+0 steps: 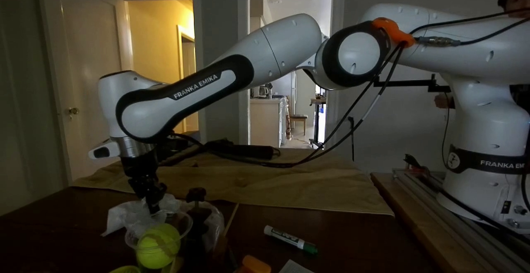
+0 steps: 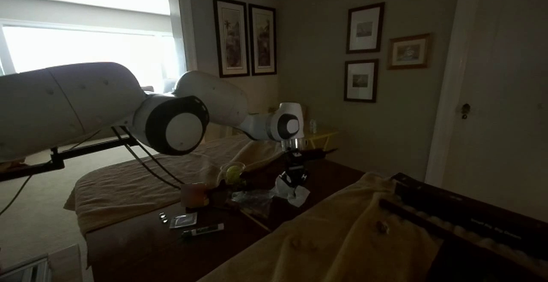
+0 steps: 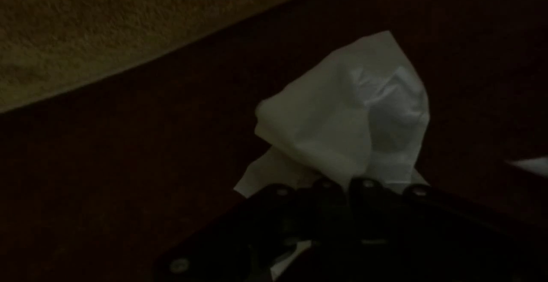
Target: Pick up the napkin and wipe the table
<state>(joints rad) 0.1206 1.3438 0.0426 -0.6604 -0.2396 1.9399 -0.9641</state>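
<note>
Around you is a dim room with grey-green walls (image 2: 312,59), a bright window (image 2: 85,48) and, in an exterior view, a pale door (image 1: 91,78) beside a yellow-lit doorway (image 1: 155,45). Framed pictures (image 2: 364,28) hang near a corner.

Your table (image 1: 352,231) has a dark reddish-brown wooden top. Wrinkled tan cloth (image 1: 290,182) covers part of it; in an exterior view, bare wood runs between two stretches of cloth. Your white arm (image 1: 281,47) stretches over the table.

Your black gripper (image 3: 347,184) points downward, its fingers drawn together, pinching the napkin (image 3: 329,119). The napkin is white and creased, spreading from the fingertips over the bare wood, near an edge of the cloth; you cannot tell how much of it touches the surface.

Just beside the napkin lies crumpled clear plastic (image 2: 252,198), too dim for you to make out whether it holds anything. In both exterior views, a clear cup (image 1: 185,223) has at least one yellow-green ball (image 1: 154,254) inside. A white marker (image 1: 285,238) with a green cap lies well apart from your gripper, with a small flat packet (image 2: 183,221) just beside it.
</note>
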